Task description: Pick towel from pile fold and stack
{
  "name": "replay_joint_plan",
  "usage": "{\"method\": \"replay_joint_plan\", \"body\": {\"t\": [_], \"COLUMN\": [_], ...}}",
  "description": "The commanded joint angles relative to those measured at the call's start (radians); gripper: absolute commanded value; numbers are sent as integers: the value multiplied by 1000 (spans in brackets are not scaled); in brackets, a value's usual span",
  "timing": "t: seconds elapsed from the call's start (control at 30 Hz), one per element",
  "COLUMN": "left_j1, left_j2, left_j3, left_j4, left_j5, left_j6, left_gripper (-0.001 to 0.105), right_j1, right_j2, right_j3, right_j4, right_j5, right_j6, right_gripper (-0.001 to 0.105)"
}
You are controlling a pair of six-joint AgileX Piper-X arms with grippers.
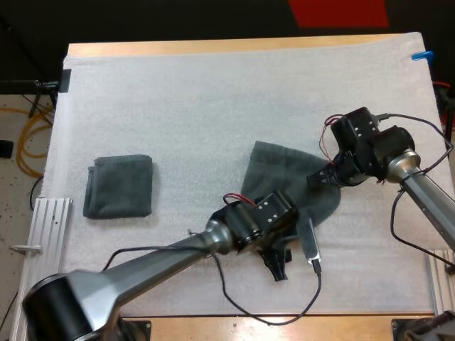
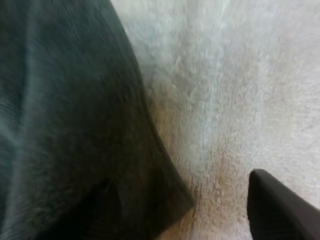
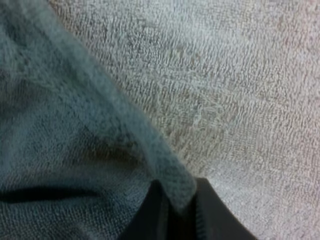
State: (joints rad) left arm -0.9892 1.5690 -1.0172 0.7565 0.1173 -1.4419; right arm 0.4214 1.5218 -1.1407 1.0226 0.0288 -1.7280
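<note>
My left gripper (image 1: 277,268) sat low at the near side, jaws spread. One black finger (image 2: 280,210) hung over bare mat, clear of the cloth. The near corner of the loose dark grey-green cloth towel (image 1: 284,174) lay just beside it, not pinched. The towel lay opened out and rumpled, right of the mat's middle. Further up, my right gripper (image 1: 321,179) was at the towel's right corner, and yes, its fingers pressed on the hem from both sides. So, by my reckoning, the pick was done and the fold not begun; I needed a grip on that near corner next. Off to the left, well apart, one folded dark grey-green towel square (image 1: 119,186) lay as the base of the stack. Plenty of room, too: the white fleecy mat (image 1: 213,92) ran open between the two towels and on to the far edge of the wooden table (image 1: 213,47).
</note>
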Motion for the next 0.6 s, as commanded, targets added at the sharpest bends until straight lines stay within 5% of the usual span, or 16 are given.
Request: {"method": "replay_joint_plan", "body": {"t": [0.0, 0.57], "left_j1": [1, 59], "left_j2": [29, 288], "left_j3": [-16, -136], "left_j4": [10, 154], "left_j5": [-9, -4], "left_j6": [-17, -65], "left_gripper": [55, 54], "right_j1": [1, 1], "right_j2": [-6, -6], "right_j3": [0, 0], "right_j4": [5, 4], "right_j5": [-9, 52], "right_j6": [-2, -4], "right_gripper": [0, 0]}}
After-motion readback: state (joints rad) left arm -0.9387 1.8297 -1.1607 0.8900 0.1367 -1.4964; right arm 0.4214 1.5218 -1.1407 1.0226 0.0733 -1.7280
